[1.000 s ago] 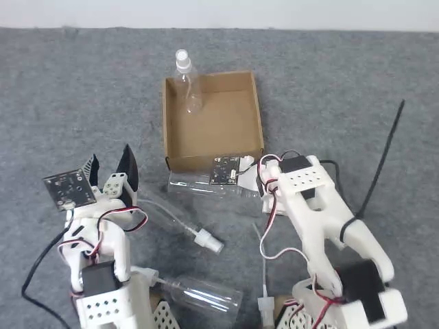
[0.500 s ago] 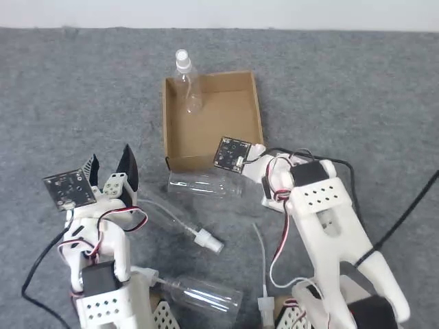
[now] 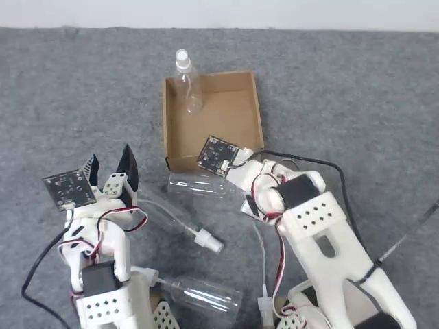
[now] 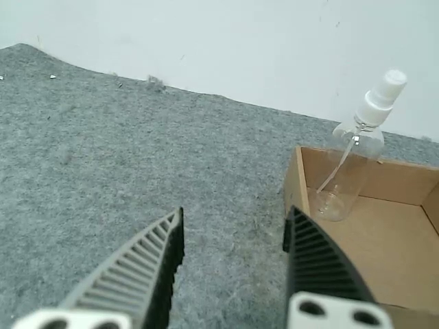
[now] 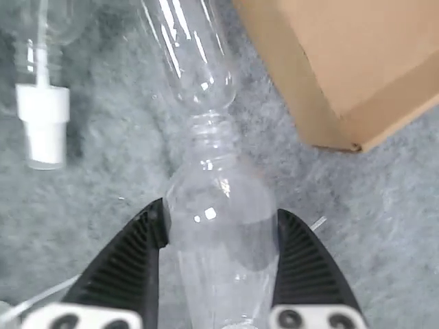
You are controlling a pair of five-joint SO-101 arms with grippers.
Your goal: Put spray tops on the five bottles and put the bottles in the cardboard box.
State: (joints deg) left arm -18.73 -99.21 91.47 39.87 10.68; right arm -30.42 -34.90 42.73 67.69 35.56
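Observation:
A capless clear bottle is held over the grey felt in front of the cardboard box. My right gripper is closed on it with a finger on each side. Just past its neck lies a second clear bottle, along the box's front wall. One bottle with a spray top leans in the box's back left corner, also seen from the left wrist as a capped bottle. My left gripper is open and empty, raised over the felt at the lower left.
A capped bottle lies between the arms, its white spray head pointing right. Another capped bottle lies at the bottom edge. A loose spray top with a long tube lies by the right arm's base.
The right arm has swung left and forward along the box front, bringing the capless bottle along in its gripper. The left arm has stayed still.

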